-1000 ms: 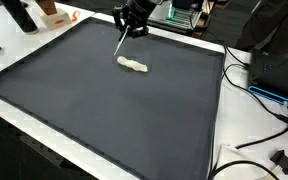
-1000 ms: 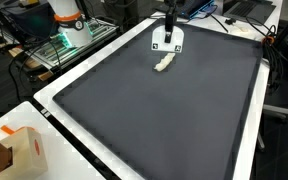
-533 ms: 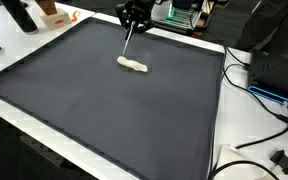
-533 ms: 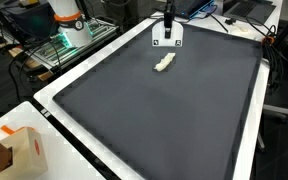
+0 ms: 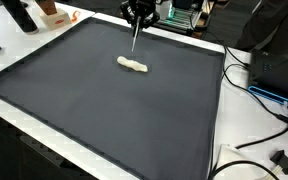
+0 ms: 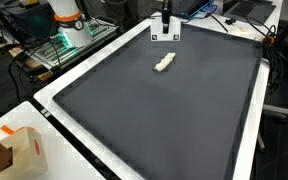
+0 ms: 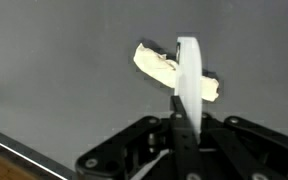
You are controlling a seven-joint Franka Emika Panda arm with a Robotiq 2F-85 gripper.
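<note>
A pale cream, lumpy strip point(image 5: 133, 66) point(image 6: 164, 63) lies on the black mat point(image 5: 104, 110) near its far edge. My gripper point(image 5: 138, 14) point(image 6: 165, 14) hangs above and behind it, shut on a thin flat white tool point(image 5: 135, 36) point(image 6: 164, 35) that points down toward the mat. The tool's lower end is off the mat and short of the cream strip. In the wrist view the white tool point(image 7: 188, 75) runs out edge-on from between the shut black fingers of my gripper point(image 7: 189, 128) and crosses in front of the cream strip point(image 7: 156, 63).
The mat point(image 6: 154, 120) covers most of a white-edged table point(image 5: 220, 150). An orange and white box point(image 6: 22, 148) sits at one corner. Black cables point(image 5: 252, 88) and a dark bottle point(image 5: 20, 14) stand off the mat. Equipment point(image 6: 68, 18) lines the far side.
My gripper has risen and moved toward the far edge, carrying the white tool. The tool has swung from slanted to nearly upright. The cream strip has not moved.
</note>
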